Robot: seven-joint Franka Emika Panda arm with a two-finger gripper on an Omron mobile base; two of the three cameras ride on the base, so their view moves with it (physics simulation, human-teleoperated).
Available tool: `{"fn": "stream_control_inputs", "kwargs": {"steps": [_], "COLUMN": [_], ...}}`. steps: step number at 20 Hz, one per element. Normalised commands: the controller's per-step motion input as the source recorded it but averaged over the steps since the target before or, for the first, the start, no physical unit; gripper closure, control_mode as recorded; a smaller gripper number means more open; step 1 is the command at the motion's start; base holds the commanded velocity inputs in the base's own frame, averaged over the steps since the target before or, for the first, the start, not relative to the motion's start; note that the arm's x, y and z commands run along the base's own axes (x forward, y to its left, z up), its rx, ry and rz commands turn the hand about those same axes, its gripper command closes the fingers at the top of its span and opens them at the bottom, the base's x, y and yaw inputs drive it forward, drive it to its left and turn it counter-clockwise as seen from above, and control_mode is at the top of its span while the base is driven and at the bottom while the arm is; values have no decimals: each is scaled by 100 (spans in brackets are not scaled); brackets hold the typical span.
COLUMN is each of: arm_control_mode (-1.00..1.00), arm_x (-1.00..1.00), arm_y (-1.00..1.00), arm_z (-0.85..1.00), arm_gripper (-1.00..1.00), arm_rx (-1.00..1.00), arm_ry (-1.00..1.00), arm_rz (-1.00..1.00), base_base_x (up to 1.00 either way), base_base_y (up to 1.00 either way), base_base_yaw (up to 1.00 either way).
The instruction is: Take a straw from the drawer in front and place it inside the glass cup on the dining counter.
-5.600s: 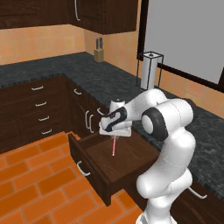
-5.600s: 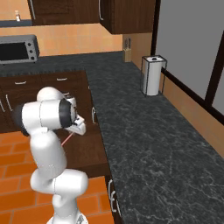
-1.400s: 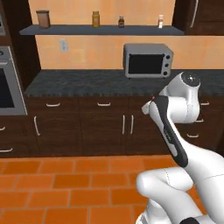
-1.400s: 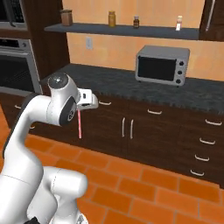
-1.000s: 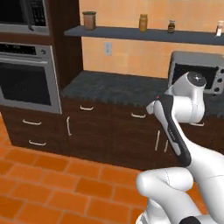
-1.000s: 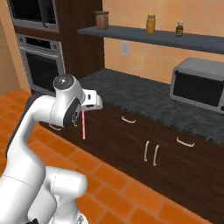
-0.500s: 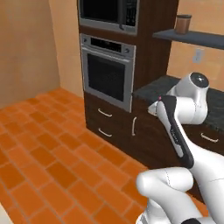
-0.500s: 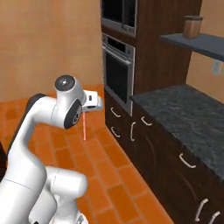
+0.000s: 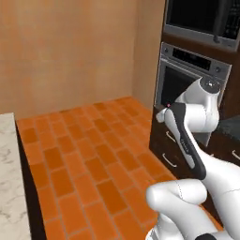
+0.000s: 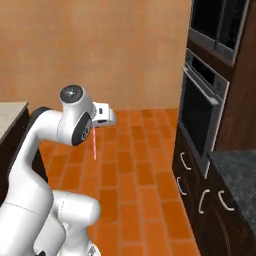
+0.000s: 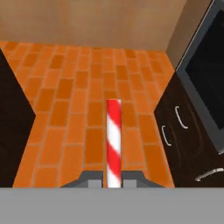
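The end effector (image 11: 113, 180) is clamped on the straw (image 11: 113, 140), which hangs over the floor, so hold it tight and straight while heading to the worktop (image 9: 8, 178) on the left.

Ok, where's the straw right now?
The straw is clamped between the fingers in the hand view, pointing out over the orange brick floor. In the right base view it hangs below the hand, left of the wall oven.
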Motion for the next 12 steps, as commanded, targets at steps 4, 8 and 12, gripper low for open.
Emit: {"fn": "stream_control_inputs", "kwargs": {"steps": [4, 8, 12], "arm_control_mode": [100, 100, 100], "arm_x": [0, 0, 0], "arm_y": [0, 0, 0], "arm_z": [0, 0, 0], "arm_gripper": [100, 100, 100], "arm_rx": [0, 0, 0], "arm_ry": [0, 0, 0], "arm_rz": [0, 0, 0], "base_base_x": [100, 100, 100], "base_base_y": [-11, -18, -22], "base_base_yaw": [53, 52, 51]}}
